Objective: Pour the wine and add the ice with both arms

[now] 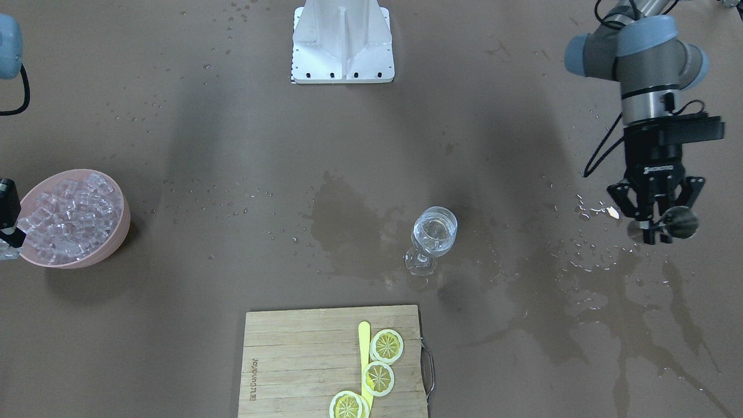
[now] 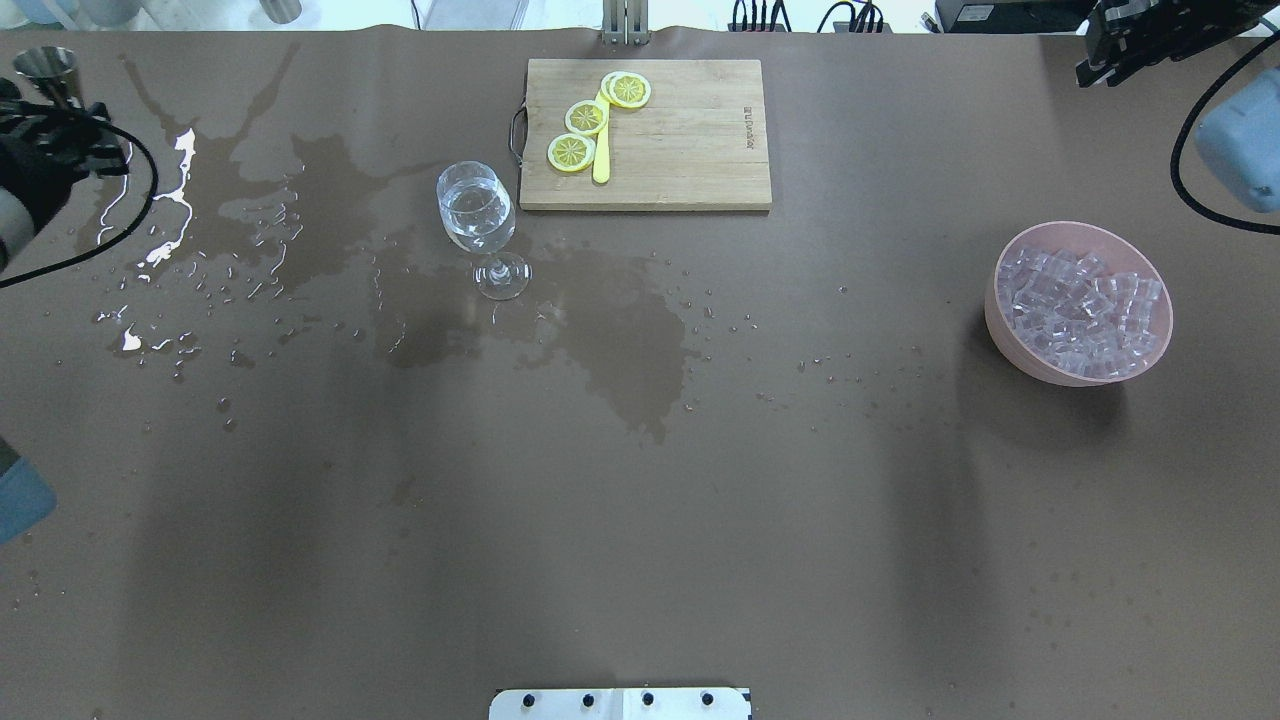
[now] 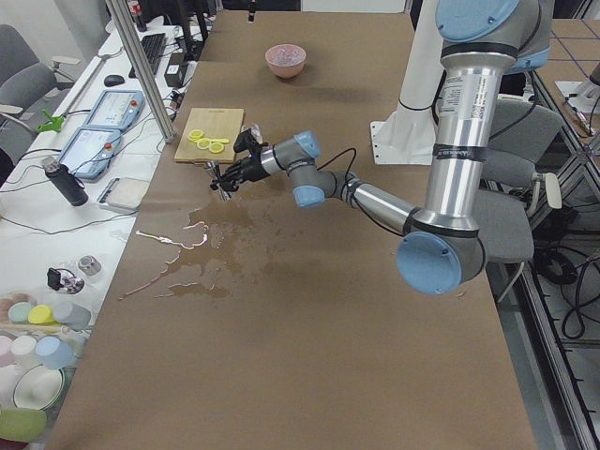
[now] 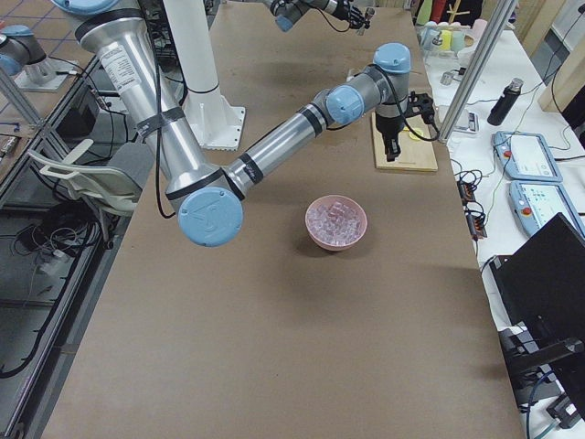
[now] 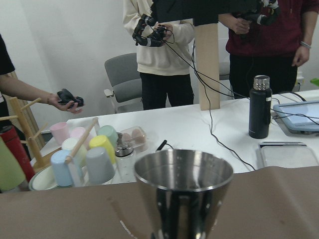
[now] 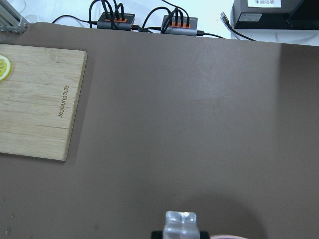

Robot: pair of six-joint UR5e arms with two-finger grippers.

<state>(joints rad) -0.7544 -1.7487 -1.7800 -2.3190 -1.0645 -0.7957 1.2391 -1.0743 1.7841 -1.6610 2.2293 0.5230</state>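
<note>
A wine glass [image 1: 434, 232] stands upright mid-table with a small measure of clear wine in it; it also shows in the overhead view [image 2: 476, 205]. My left gripper [image 1: 657, 231] is far off to its side, shut on a steel measuring cup [image 1: 681, 222], which the left wrist view shows upright [image 5: 183, 186]. A pink bowl [image 1: 119, 232] full of ice cubes [image 1: 69, 217] sits at the other end. My right gripper [image 6: 180, 234] is shut on one ice cube [image 6: 180, 221], above the table just beside the bowl's rim.
A wooden cutting board [image 1: 302, 360] with lemon slices [image 1: 387, 346] and a yellow knife lies at the operators' edge near the glass. Wet stains and droplets [image 1: 603, 302] spread over the brown tabletop. The white bracket base [image 1: 342, 43] stands at the robot's side.
</note>
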